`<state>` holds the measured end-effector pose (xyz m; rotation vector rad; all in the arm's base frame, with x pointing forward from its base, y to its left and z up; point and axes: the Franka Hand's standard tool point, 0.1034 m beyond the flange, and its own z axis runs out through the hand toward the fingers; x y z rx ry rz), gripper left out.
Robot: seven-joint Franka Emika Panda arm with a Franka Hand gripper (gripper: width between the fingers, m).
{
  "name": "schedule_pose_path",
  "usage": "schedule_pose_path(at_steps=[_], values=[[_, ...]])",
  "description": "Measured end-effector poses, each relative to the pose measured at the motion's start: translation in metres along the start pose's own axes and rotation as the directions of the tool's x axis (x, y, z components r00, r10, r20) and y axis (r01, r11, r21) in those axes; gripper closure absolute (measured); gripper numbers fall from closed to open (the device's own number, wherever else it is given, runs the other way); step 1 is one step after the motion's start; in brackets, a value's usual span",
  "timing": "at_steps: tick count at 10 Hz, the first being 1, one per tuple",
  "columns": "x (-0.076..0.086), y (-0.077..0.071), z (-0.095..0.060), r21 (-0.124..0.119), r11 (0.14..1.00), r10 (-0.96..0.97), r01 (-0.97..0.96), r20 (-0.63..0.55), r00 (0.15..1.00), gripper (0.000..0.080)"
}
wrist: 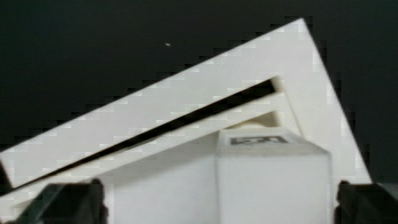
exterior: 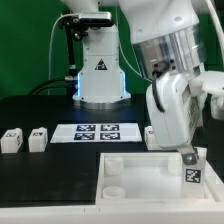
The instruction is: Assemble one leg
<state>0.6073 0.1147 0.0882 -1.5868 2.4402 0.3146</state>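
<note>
White panel point(exterior: 140, 172) at front, arm angled down, gripper point(exterior: 188, 157) clamped on leg point(exterior: 190, 172) over panel's corner.

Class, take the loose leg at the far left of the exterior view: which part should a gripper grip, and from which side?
Come from above and pinch the leftmost leg across its side faces. It sits on the table with a gap to the next leg, so fingers likely fit.

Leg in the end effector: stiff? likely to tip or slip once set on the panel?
The leg looks like a rigid plastic block, so probably stiff and light. Flat faces suggest it won't roll. It stands taller than wide at the panel corner, so it may tip if released unseated.
</note>
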Motion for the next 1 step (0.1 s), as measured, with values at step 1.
schedule_pose_path(at_steps=[1], values=[[0.0002, 0.0006, 0.0012, -0.002, 1.0, -0.002, 0.002, -0.001, 1.0, 0.015]])
